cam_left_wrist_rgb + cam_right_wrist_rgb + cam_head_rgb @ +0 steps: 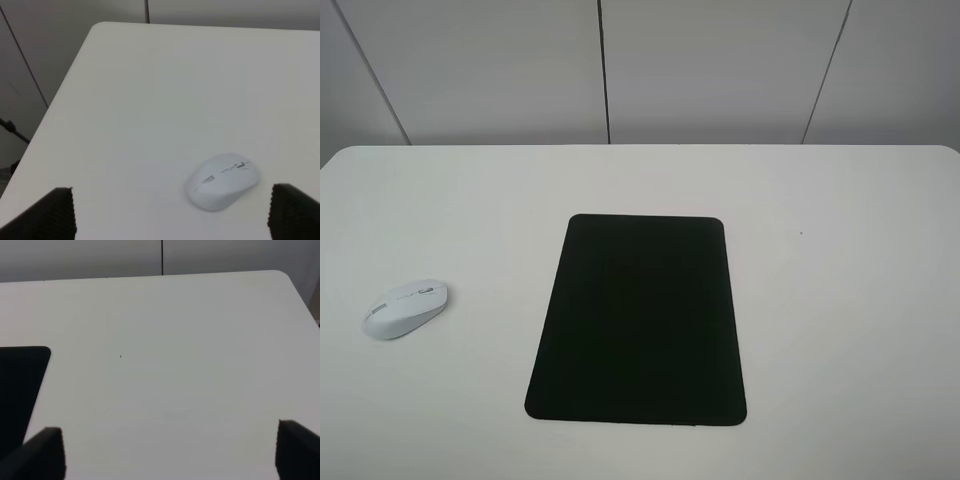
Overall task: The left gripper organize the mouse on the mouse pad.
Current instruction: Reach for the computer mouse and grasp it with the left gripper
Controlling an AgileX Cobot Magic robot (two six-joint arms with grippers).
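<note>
The white mouse (pixel 406 308) lies on the white table at the left, well apart from the black mouse pad (pixel 640 320) in the middle. In the left wrist view the mouse (pixel 222 181) rests on the table between and beyond my two black fingertips (pixel 47 215); the left gripper (pixel 170 220) is open and holds nothing. The right gripper (pixel 170 460) is open too, over bare table, with a corner of the mouse pad (pixel 20 390) off to its side. Neither arm shows in the high view.
The white table (pixel 840 300) has rounded far corners and ends at a grey panelled wall (pixel 720 70). A dark stand (pixel 10 127) shows beyond the table's left edge in the left wrist view.
</note>
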